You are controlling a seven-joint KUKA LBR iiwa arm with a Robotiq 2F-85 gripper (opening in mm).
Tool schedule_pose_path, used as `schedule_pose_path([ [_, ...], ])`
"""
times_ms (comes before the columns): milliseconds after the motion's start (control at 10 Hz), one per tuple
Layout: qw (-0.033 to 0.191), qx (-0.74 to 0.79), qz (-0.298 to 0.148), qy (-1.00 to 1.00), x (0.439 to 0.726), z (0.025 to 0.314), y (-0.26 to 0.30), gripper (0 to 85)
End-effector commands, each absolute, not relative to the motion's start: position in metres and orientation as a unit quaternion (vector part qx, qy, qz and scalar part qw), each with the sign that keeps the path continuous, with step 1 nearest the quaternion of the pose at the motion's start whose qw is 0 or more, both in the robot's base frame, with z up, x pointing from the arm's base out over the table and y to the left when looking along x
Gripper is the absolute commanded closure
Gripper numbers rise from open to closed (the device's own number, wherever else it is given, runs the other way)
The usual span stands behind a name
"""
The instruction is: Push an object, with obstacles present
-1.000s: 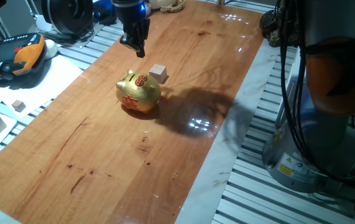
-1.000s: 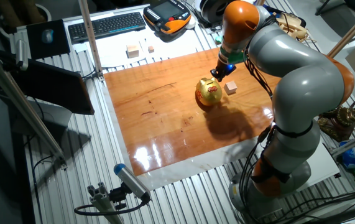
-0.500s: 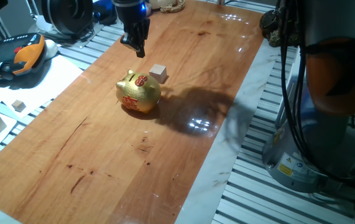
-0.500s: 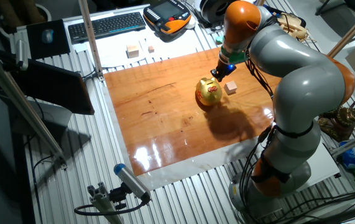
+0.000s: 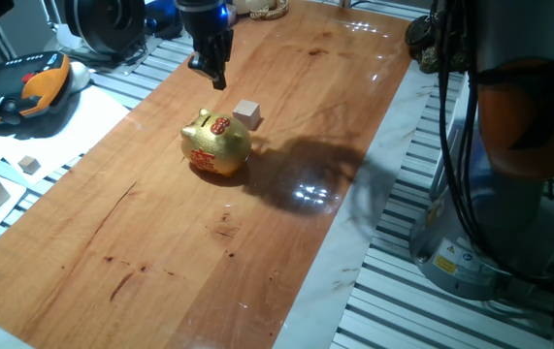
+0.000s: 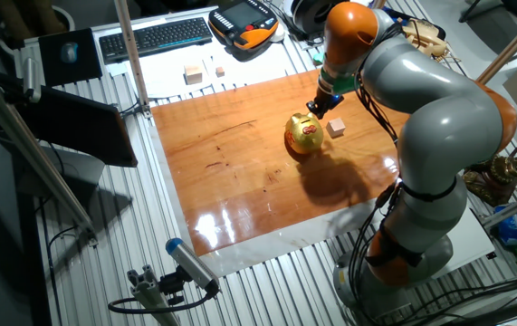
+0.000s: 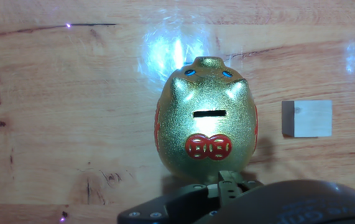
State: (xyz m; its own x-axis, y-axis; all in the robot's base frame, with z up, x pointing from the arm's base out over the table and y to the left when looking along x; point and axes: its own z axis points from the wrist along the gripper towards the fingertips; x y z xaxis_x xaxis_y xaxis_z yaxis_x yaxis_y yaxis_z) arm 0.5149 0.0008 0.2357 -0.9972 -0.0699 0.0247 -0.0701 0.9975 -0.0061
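Hovering over the wooden tabletop (image 5: 286, 107) is the KUKA arm (image 6: 421, 100), its gripper (image 5: 218, 76) hanging clear of the surface and touching nothing. In one fixed view the gripper is sitting at approx 12 o'clock from the golden piggy bank (image 5: 215, 143) and at approx 10 o'clock from the small wooden cube (image 5: 246, 113). In the hand view the piggy bank (image 7: 206, 121) is filling the centre, w/ the cube (image 7: 308, 118) lying at 3 o'clock of it, near but not touching; the camera is looking down almost straight onto the pig, not the cube.

The fingertips are showing as one dark tapered tip in both fixed views, so the fingers are looking pressed together (the hand view is also showing them closed at the bottom edge, so confirmation there).

Judging the step in hand: the arm is holding still above the pig, approach not yet made. To do it well, the tip needs shifting sideways off the pig's line toward the cube before dropping, since coming down here would be landing on or beside the pig. Descending on the cube's far side, low enough to catch its face squarely, and pushing along a line that is heading away from the pig would be avoiding a glancing hit; an off-centre contact will prob. be spinning such a light cube into the obstacle.
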Motion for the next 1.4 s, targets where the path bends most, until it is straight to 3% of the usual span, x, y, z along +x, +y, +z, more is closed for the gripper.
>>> schedule_pose_path([
  [0,0.012,0.036,0.002,-0.999,0.5149,0.2357,0.0007,85.0],
  [1300,0.027,-0.011,0.002,-1.000,0.5149,0.2357,0.0007,85.0],
])
